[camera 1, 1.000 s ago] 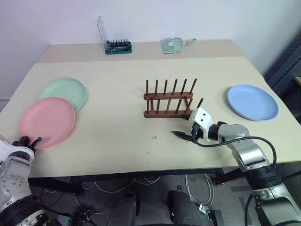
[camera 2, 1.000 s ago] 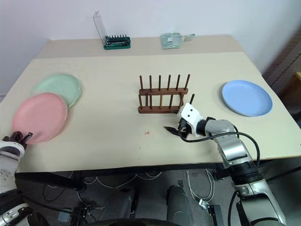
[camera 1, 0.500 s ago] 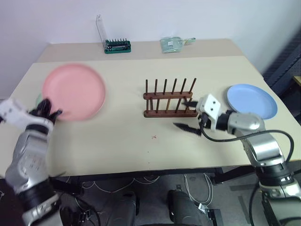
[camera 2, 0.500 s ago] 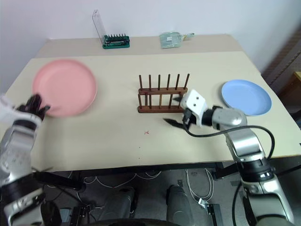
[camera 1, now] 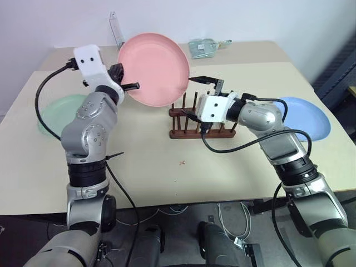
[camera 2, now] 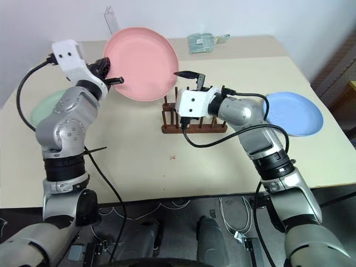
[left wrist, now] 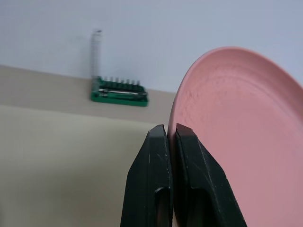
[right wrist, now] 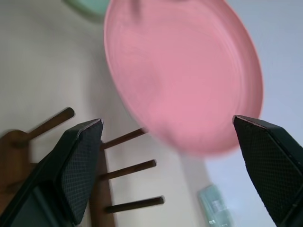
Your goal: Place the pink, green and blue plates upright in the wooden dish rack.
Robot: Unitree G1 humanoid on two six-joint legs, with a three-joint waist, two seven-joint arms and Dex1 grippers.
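Above the wooden rack I hold the pink plate up on edge in my left gripper, fingers pinched tight on its rim. My right gripper hangs just beside the plate's lower edge, over the rack, its fingers spread wide with nothing between them. The green plate lies flat on the table at my left, the blue plate at my right.
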